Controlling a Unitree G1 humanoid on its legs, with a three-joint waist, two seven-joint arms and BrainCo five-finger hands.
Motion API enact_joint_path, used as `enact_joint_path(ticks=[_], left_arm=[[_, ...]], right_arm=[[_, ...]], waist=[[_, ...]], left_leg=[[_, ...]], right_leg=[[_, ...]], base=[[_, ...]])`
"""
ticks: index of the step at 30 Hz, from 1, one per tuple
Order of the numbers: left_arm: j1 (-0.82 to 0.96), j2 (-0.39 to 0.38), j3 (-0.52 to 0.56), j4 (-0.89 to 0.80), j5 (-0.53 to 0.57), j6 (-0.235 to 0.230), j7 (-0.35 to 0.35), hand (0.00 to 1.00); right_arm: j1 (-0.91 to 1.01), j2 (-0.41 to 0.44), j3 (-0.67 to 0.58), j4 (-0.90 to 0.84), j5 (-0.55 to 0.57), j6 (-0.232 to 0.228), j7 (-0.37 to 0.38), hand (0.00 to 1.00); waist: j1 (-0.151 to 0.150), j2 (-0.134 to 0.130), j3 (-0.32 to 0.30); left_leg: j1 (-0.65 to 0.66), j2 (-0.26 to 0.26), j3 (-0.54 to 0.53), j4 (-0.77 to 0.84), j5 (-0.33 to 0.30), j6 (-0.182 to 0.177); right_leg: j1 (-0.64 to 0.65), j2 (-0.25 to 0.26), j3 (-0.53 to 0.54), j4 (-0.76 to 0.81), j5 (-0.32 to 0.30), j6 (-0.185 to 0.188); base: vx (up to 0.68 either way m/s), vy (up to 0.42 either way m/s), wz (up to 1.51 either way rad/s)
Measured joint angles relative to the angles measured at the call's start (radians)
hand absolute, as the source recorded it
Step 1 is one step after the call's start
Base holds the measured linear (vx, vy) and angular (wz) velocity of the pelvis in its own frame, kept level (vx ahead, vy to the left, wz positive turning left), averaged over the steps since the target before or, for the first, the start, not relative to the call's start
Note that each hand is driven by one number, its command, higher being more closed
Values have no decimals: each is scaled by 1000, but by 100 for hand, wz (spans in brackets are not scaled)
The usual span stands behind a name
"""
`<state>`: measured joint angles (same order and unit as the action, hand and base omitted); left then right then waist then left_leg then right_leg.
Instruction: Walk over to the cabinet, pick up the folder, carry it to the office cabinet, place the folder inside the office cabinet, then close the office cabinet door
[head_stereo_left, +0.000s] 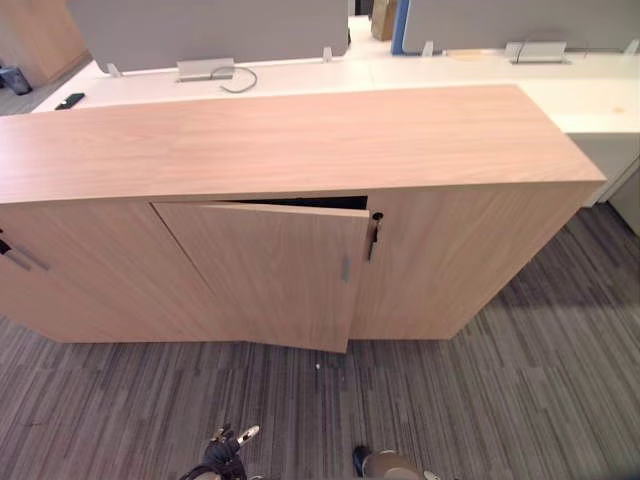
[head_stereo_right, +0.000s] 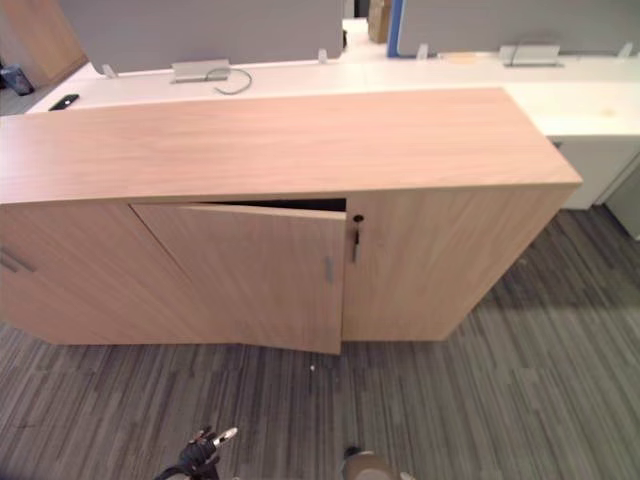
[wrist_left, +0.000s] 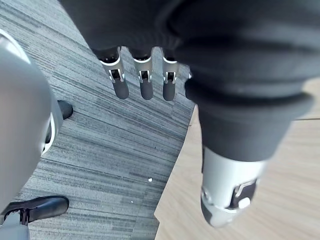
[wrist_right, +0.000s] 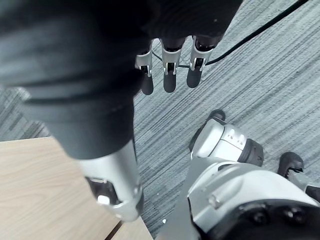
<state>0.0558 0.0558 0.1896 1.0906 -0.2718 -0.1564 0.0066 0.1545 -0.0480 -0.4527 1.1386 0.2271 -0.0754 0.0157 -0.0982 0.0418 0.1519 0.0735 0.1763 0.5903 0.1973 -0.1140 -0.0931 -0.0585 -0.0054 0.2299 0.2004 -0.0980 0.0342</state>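
Two hands loose and empty; cabinet door ajar.
Left hand (wrist_left: 145, 80) and right hand (wrist_right: 170, 70) hang over grey carpet (head_stereo_left: 500, 400), fingers straight, nothing held, wood panel just beside each thumb; cabinet (head_stereo_left: 300, 140) stands ahead on the carpet; its middle door (head_stereo_left: 265, 275) swung partly out, hinged on the left, free edge with handle (head_stereo_left: 346, 268) near a keyed lock (head_stereo_left: 375, 232); dark gap over the door, inside hidden, so cannot tell where the folder is; white desk (head_stereo_left: 450, 72) behind cabinet.
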Motion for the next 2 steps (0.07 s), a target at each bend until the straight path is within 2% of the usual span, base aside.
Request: enact_joint_path(ticks=[2], left_arm=[[1,-4,15,1,0,1,4,0]], right_arm=[[0,5,-19,0,10,0,-2,0]], waist=[[-3,1,-1]], left_leg=[[3,-9,1,-22,7,-2]], right_leg=[[4,-4,0,-26,12,3]], base=[[24,51,1]])
